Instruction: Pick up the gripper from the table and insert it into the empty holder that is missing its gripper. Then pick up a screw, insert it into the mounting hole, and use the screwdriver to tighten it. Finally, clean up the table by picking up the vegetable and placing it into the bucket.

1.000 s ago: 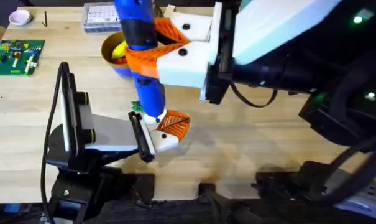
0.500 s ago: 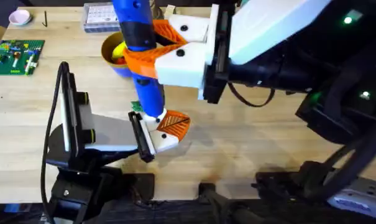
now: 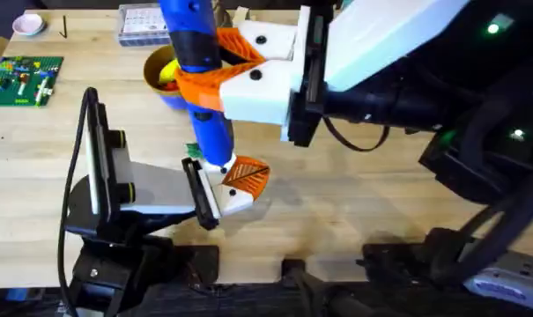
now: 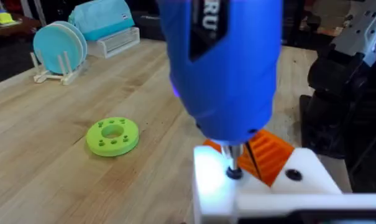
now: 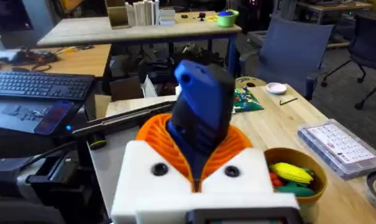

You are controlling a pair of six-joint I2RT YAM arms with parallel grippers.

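1. At the middle of the bench (image 3: 354, 202), my right tool (image 3: 215, 70) is closed on the screwdriver (image 3: 204, 97), holding it upright with its orange pads clamped around the blue barrel.
2. My left tool (image 3: 215, 195) is the holder (image 3: 235, 201). The white block looks mounted on it, though I cannot see how firmly.
3. The orange gripper (image 3: 247, 176) already sits in the holder, and the bit (image 4: 232, 163) presses down into the mounting hole beside it.
4. The main risk, as I judge it, is the bit slipping out of the screw head if the barrel leans; that could chew up the head or skate across the white plastic.
5. A second risk is the gripper twisting in the holder under the turning load.
6. The vegetable (image 3: 193, 150) lies just behind the screwdriver tip, near enough that a careless swing might knock it. The bucket (image 3: 160, 77) stands farther back, already showing yellow toy food.
7. The left wrist view shows the bit seated in the hole, which the overhead view hides behind the barrel.
8. The right wrist view shows my pads (image 5: 153, 140) wrapping the barrel evenly.
9. The overhead view alone places the vegetable and the bucket relative to both arms.
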